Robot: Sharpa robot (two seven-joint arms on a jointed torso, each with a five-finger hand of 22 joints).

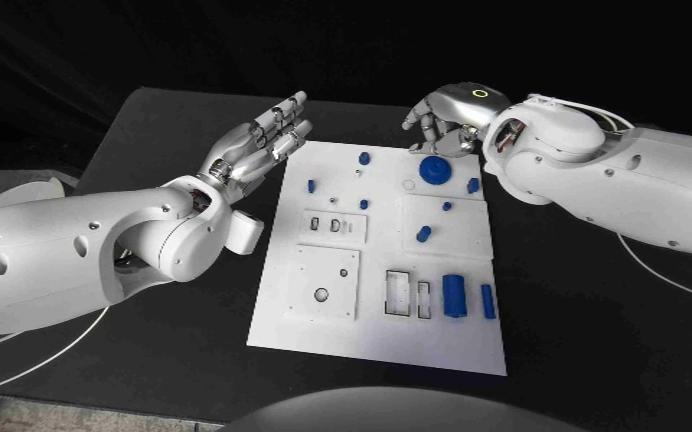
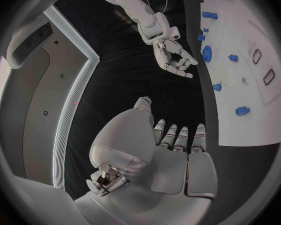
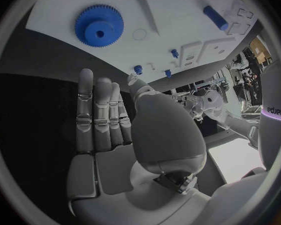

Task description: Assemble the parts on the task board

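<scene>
The white task board (image 1: pixel 378 327) lies in the middle of the black table. A large blue gear (image 1: pixel 434 168) sits near its far edge, with several small blue pegs (image 1: pixel 364 204) around it. A blue cylinder (image 1: pixel 456 295) and a blue bar (image 1: pixel 488 301) lie near the front right. My left hand (image 1: pixel 260 147) hovers at the board's far left corner, fingers stretched out and holding nothing. My right hand (image 1: pixel 444 122) hangs over the board's far edge just behind the gear, empty. The right wrist view shows its fingers (image 3: pixel 100 112) straight, with the gear (image 3: pixel 99 25) beyond them.
Two raised white plates (image 1: pixel 322 282) with holes and slots sit on the board's left half. Two rectangular recesses (image 1: pixel 400 292) lie beside the cylinder. Black table (image 1: pixel 159 142) surrounds the board on all sides. A white cable (image 1: pixel 656 267) trails at the right.
</scene>
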